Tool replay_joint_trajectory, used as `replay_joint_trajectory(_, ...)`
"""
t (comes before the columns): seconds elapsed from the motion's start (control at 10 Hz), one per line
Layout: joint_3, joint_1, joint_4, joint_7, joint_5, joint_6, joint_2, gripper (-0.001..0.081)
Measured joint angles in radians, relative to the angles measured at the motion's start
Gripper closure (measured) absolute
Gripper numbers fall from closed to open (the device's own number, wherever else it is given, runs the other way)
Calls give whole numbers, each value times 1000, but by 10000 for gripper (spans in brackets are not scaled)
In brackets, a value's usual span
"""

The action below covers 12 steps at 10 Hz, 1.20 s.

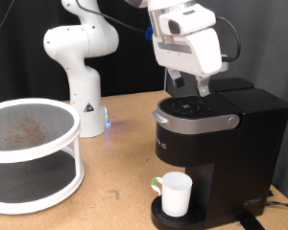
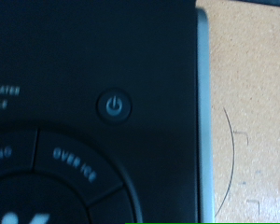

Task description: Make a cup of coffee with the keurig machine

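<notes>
The black keurig machine (image 1: 216,144) stands at the exterior view's right with its lid down. The white cup (image 1: 174,194) sits on its round drip base under the spout. My gripper (image 1: 191,88) hangs just above the machine's button-topped head, fingers pointing down at it. The wrist view shows the machine's black top (image 2: 84,75) very close: a power button (image 2: 114,105), part of a round button ring marked "OVER ICE" (image 2: 73,161) and the silver-grey edge (image 2: 203,112). No fingers show in the wrist view. Nothing shows between the fingers.
A white two-tier round rack (image 1: 34,153) with a dark mesh top stands at the exterior view's left. The arm's white base (image 1: 82,72) is at the back. The wooden table (image 1: 115,182) shows between rack and machine.
</notes>
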State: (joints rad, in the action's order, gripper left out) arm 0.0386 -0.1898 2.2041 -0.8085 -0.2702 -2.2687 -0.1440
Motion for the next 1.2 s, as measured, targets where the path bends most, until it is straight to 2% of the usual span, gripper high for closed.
replay_joint_trajectory(0.3, 2, -1, -6, -42, -90, 31, -1, 9)
replay_joint_trajectory(0.6, 1, -1, -4, -41, -88, -9, -8, 9)
replay_joint_trajectory(1.0, 1, 3, -4, -28, -59, 0, -22, 9)
replay_joint_trajectory(1.1, 2, 3, -6, -27, -58, 19, -22, 9)
replay_joint_trajectory(1.2, 7, 5, -18, -17, -59, 95, -21, 9)
